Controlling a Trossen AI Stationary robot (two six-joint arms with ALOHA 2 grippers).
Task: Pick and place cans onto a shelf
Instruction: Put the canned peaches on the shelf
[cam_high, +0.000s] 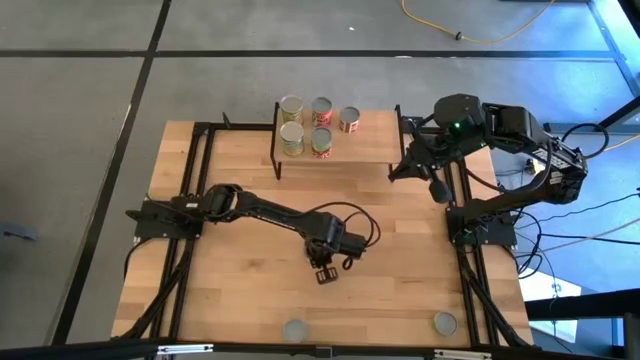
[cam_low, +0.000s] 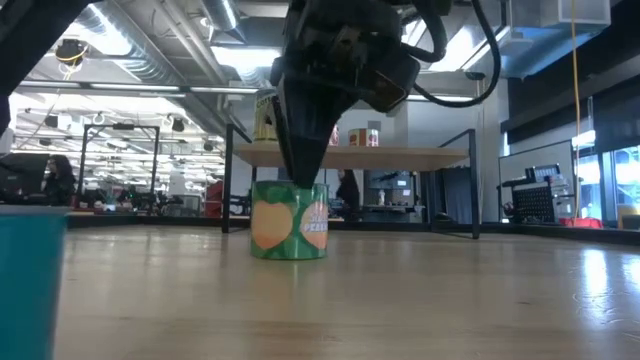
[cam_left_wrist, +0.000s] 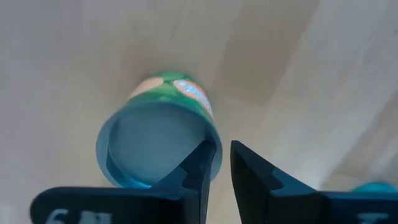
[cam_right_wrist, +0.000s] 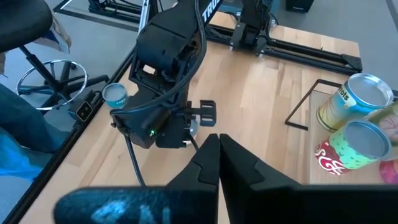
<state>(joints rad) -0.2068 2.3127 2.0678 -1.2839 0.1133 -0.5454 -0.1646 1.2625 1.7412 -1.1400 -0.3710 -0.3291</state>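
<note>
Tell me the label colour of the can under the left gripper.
Green, with a peach picture, on the can; clearest in the low view.

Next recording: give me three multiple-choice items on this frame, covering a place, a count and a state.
1. Where is the left end effector?
A. Over the shelf
B. At the table's near edge
C. Directly above the green can, mid-table

2. How many cans stand on the shelf?
A. Three
B. Five
C. Eight

3. How is the green can sitting?
A. Upright on the table
B. Lying on its side
C. Lifted clear of the table

Answers:
1. C: the high view shows the left end effector mid-table, and the low view shows it right over the green can.
2. B: the high view shows five cans on the shelf.
3. A: the low view shows its base flat on the table.
</note>
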